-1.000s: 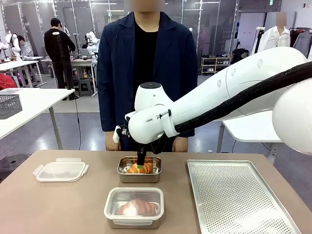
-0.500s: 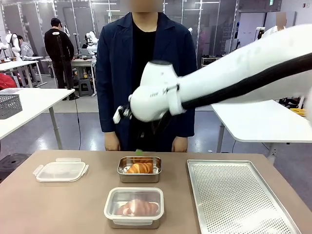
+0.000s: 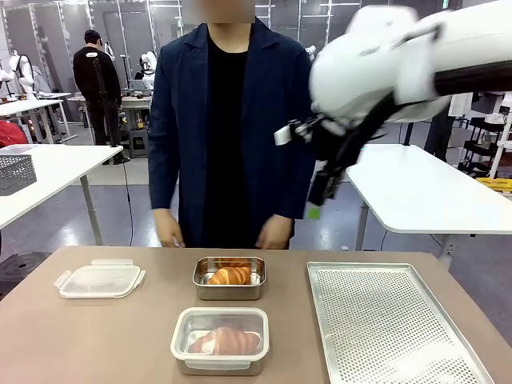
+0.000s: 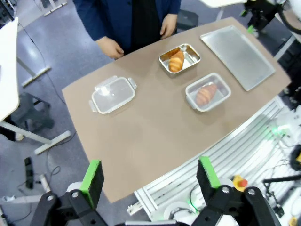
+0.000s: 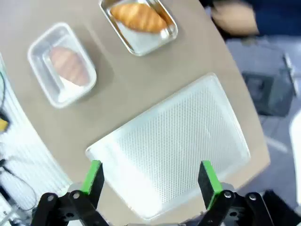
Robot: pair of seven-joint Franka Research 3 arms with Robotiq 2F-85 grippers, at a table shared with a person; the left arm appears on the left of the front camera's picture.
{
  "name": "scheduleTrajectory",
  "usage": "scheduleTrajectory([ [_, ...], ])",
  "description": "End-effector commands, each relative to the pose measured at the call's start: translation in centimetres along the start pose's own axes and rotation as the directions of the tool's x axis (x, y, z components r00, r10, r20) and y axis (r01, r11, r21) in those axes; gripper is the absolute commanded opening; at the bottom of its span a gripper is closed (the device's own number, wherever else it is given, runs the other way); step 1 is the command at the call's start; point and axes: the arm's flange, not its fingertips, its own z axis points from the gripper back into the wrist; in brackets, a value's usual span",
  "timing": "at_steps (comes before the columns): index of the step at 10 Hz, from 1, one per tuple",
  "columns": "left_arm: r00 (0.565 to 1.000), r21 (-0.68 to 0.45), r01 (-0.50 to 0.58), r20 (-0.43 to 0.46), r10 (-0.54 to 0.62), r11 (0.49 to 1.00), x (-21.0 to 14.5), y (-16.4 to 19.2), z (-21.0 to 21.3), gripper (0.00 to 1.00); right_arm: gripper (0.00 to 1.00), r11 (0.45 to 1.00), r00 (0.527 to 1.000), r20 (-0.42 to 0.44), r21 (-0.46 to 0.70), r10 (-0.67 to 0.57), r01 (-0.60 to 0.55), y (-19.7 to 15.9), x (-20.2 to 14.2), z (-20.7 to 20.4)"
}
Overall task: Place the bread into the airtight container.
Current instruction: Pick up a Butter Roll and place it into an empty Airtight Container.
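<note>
A golden croissant (image 3: 230, 275) lies in an open steel container (image 3: 229, 289) at the table's middle, in front of the person. Nearer me, a second container (image 3: 220, 342) holds a pale bread that shows through its clear top. My right gripper (image 3: 314, 200) hangs high above the table's right side, open and holding nothing. From its wrist view the right gripper (image 5: 150, 178) looks down on the croissant (image 5: 138, 16) and the covered container (image 5: 62, 63). My left gripper (image 4: 149, 174) stands open far above the table's near left.
A perforated metal tray (image 3: 392, 324) fills the table's right side. A clear plastic lid with clips (image 3: 99, 280) lies at the left. The person stands at the far edge, one hand (image 3: 168, 232) on each side of the steel container.
My right gripper has lifted from the croissant in the steel container and swung up and to the right. The croissant stayed in the container.
</note>
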Motion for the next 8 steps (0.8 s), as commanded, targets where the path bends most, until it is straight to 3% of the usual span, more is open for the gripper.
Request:
scheduleTrajectory([
  [1,1.0,-0.008,0.019,-0.004,-0.019,1.0,0.0,-0.2,0.4,1.0,1.0,0.986,0.987,0.002,-0.042,-0.159,0.159,2.6,-4.5,5.1],
  [3,1.0,-0.008,0.019,-0.004,-0.019,1.0,0.0,-0.2,0.4,1.0,1.0,0.944,0.957,0.079,-0.155,-0.281,0.29,4.3,-7.8,12.6],
  [5,1.0,-0.008,0.019,-0.004,-0.019,1.0,0.0,-0.2,0.4,1.0,1.0,0.887,0.903,0.198,-0.197,-0.381,0.418,5.0,-12.8,19.0],
  [6,1.0,-0.008,0.019,-0.004,-0.019,1.0,0.0,-0.2,0.4,1.0,1.0,0.887,0.897,0.218,-0.183,-0.383,0.424,5.7,-14.3,20.6],
  [7,1.0,-0.008,0.019,-0.004,-0.019,1.0,0.0,-0.2,0.4,1.0,1.0,0.895,0.887,0.294,-0.163,-0.357,0.415,7.4,-16.0,23.2],
  [8,1.0,-0.008,0.019,-0.004,-0.019,1.0,0.0,-0.2,0.4,1.0,1.0,0.903,0.898,0.274,-0.166,-0.344,0.396,8.9,-17.0,24.7],
])
